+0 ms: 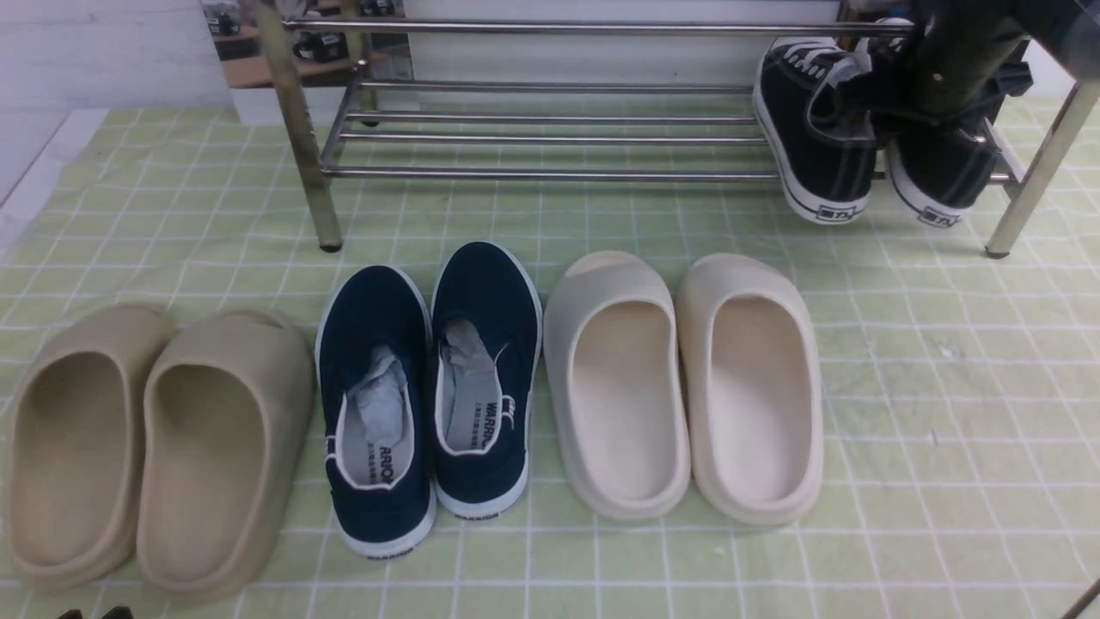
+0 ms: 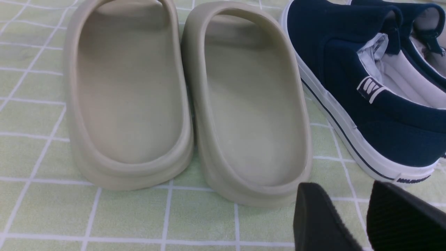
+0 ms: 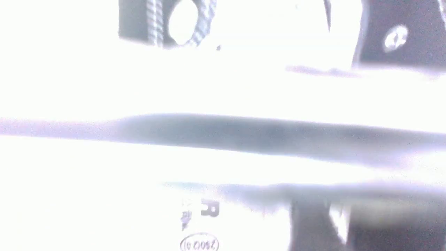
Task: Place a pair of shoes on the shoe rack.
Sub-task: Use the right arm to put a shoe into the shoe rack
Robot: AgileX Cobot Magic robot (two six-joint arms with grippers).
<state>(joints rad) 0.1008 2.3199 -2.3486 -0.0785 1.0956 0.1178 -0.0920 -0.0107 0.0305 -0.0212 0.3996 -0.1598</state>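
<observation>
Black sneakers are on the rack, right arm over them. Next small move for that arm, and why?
Probably a slow, straight lift of the right arm. The black sneakers already lie on the shoe rack at its right end, heels hanging over the front bar, so a sideways pull might drag them off. Its jaws are hidden, the wrist view washed out, so release is unconfirmed.

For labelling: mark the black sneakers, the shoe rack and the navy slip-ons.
black sneakers [image 1: 825,163]: front view, heel canvas of the left-hand shoe.
shoe rack [image 1: 550,174]: front view, nearest lower bar.
navy slip-ons [image 1: 483,292]: front view, toe upper of the right-hand shoe.
</observation>
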